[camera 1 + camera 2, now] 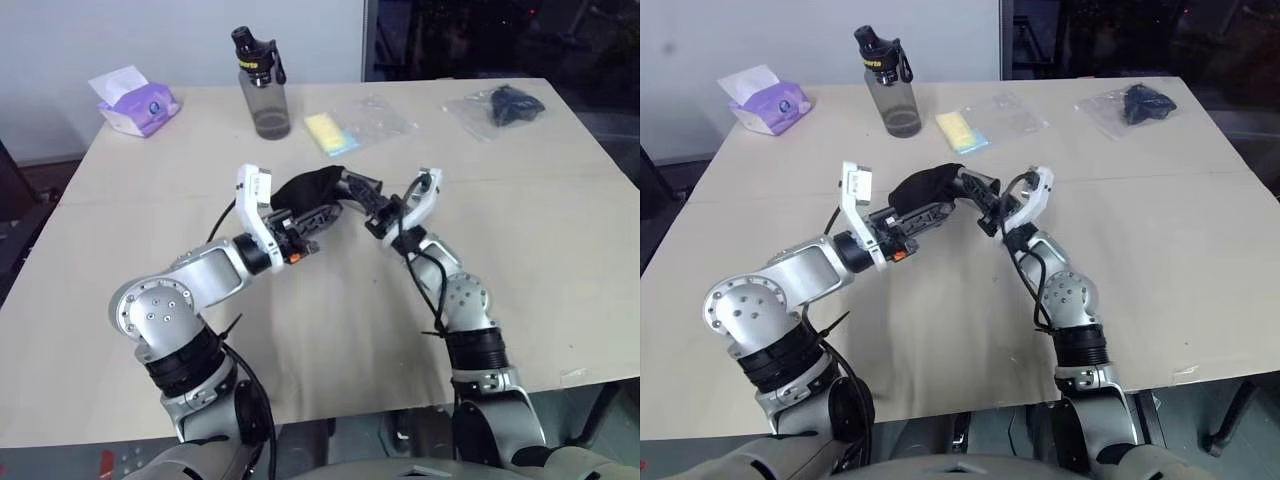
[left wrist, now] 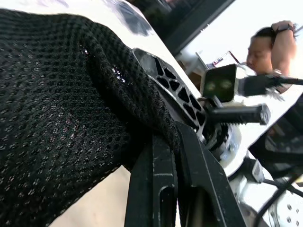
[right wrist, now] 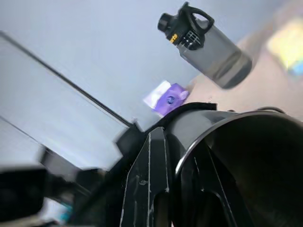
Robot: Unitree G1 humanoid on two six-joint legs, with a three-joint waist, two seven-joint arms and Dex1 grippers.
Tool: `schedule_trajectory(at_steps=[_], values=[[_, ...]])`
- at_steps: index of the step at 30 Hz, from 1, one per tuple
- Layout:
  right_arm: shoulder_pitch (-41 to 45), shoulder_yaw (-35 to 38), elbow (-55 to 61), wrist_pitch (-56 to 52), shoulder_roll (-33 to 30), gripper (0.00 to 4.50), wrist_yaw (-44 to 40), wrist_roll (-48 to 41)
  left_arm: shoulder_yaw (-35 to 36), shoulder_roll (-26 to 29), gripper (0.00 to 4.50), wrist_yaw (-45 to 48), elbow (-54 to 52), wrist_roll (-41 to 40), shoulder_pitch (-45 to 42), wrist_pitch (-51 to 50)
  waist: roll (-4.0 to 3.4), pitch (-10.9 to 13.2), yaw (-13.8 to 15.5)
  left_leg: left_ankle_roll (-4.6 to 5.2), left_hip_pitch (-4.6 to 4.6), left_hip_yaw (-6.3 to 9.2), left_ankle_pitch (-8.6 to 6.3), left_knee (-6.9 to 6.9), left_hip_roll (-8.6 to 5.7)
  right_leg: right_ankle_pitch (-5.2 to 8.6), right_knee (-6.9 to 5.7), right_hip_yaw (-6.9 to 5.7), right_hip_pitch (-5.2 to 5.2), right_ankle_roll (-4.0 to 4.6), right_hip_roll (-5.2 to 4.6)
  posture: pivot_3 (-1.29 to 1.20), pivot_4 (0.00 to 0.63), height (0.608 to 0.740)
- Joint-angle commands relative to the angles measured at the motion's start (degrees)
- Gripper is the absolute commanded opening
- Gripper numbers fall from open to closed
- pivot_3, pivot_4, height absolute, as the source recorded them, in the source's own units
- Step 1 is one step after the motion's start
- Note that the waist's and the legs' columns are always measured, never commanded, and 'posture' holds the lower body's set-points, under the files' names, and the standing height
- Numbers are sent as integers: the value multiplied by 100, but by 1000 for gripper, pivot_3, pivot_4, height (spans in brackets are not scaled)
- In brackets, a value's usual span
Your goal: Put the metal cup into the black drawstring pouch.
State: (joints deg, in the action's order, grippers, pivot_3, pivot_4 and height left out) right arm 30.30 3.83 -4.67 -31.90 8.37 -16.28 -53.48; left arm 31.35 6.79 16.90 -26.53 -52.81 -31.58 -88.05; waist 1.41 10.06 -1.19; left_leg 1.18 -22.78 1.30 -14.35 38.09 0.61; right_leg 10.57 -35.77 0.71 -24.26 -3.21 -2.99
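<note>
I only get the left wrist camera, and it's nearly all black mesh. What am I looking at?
Observer: From the head camera, that is the black drawstring pouch. It is lifted above the table between both arms, and the left tool is shut on its fabric.
Operator: So where is the metal cup?
Observer: The right wrist camera shows the metal cup, its round rim and dark inside right at the right tool, which looks shut on the cup's wall. I cannot tell how far the cup is inside the pouch.
</note>
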Motion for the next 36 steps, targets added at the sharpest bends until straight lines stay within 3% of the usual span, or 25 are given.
schedule_trajectory(at_steps=[1,6,11,15,16,22,26,31,36], values=[[100,-612,517,239,-181,27,-419,739,-85,114,0,55,-269,-407,-8,116,-1,0,-21,0,0,-1,0,0,0,0,0,0,-1,-2,1,0,150,740],[78,-2761,-44,2606,-1572,27,-1388,4059,13,207,0,-46,-115,-692,-155,263,0,0,-66,0,-1,-20,0,2,-8,14,10,5,3,-26,-2,0,150,740],[674,-3852,-1192,5001,-2397,27,-968,6728,-37,225,0,-160,-28,-992,-233,414,3,2,-117,-9,1,-55,5,2,-6,-4,7,26,-3,-26,-2,0,150,740],[1073,-4079,-1784,5762,-2504,27,-598,7657,-232,248,0,-250,-98,-1222,-152,482,14,-2,-95,-23,1,-50,13,1,-6,-6,7,23,-2,-20,-3,0,150,740],[1074,-3984,-1889,5786,-2417,27,-597,7575,-264,277,0,-296,-77,-1281,-140,528,13,-2,-89,-33,1,-47,19,1,-6,-7,7,20,-1,-19,-3,0,150,740],[491,-2590,-1463,4453,-1200,27,-1191,5154,-483,422,0,-526,-111,-1704,62,793,18,4,-104,-41,3,-17,24,-5,1,-9,7,30,-3,-16,-1,0,150,740],[98,-1962,-712,3254,-843,27,-1626,3770,-647,677,0,-615,-119,-1753,331,1021,14,7,-62,-17,1,3,10,-5,-4,-9,8,14,2,-15,-8,0,150,740],[-665,-1693,517,2040,-1520,27,-2174,3087,-702,1185,0,-241,17,-1419,564,1712,13,7,22,-16,0,10,9,-4,-12,4,8,4,5,6,-10,0,150,740],[-1326,-1296,1647,979,-2591,27,-2726,2330,-1713,2290,0,966,194,-197,1181,2624,3,13,32,-16,0,0,9,-7,-13,7,10,9,3,7,-8,0,150,740]])
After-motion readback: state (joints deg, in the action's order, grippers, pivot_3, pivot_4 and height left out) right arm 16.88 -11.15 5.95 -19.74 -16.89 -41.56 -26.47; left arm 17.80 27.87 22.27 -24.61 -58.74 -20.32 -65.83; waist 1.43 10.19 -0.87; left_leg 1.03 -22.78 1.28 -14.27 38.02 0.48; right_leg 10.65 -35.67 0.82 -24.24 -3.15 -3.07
